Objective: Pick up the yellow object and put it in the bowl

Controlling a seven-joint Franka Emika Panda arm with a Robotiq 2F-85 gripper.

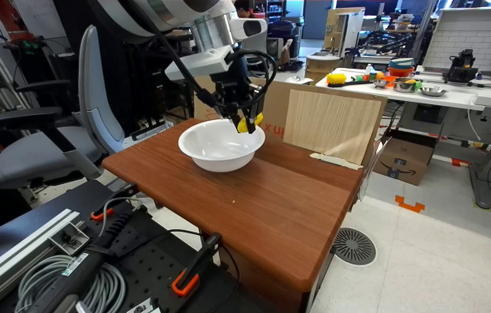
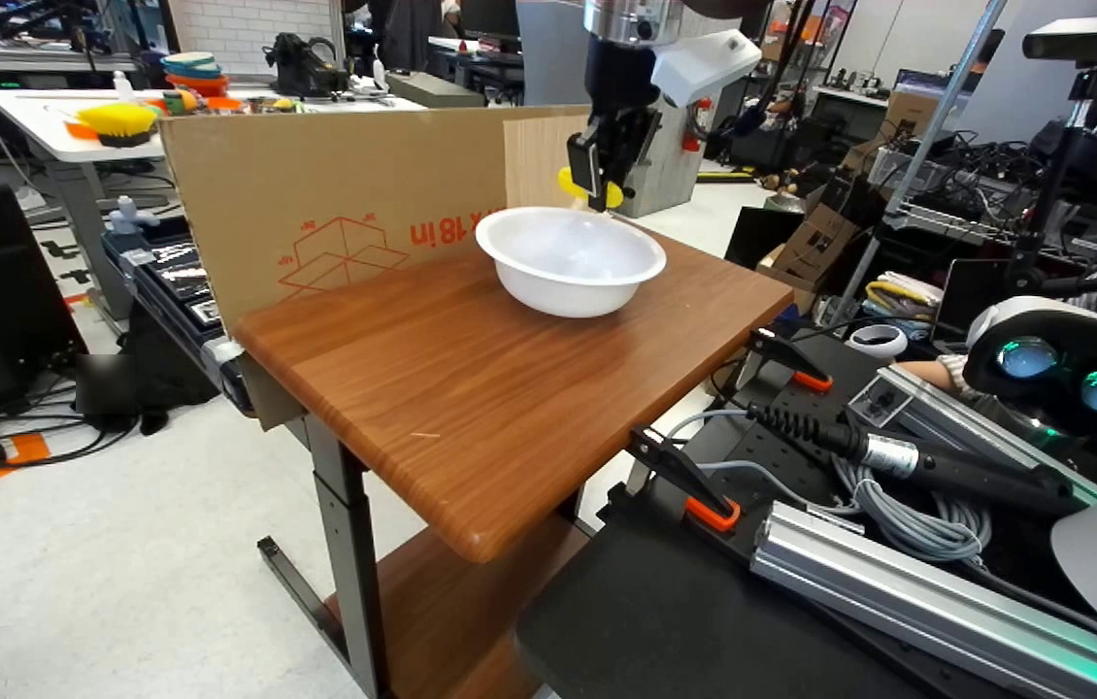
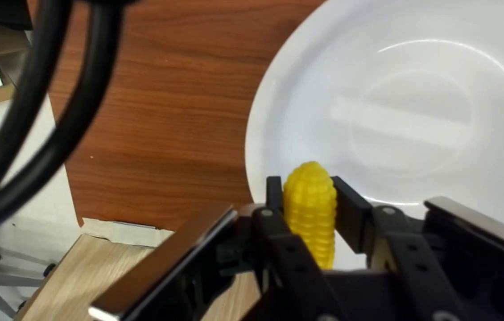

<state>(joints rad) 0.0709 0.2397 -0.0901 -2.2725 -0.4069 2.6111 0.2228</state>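
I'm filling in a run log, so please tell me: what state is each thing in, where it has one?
Claw: closed on the yellow corn.
Yellow corn: gripped, raised above the table.
White bowl: upright on the table, no contents visible.
Cardboard panel: standing upright along the table's edge.
Gray cable: coiled.
Colored bowls: stacked.

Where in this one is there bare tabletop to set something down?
Both ends of the tabletop, bar small pale marks: one between white bowl, wooden panel and black clamps; the other on the bowl's opposite side, along cardboard. Crowded: around the bowl, where the gripper holds the yellow corn near the rim.
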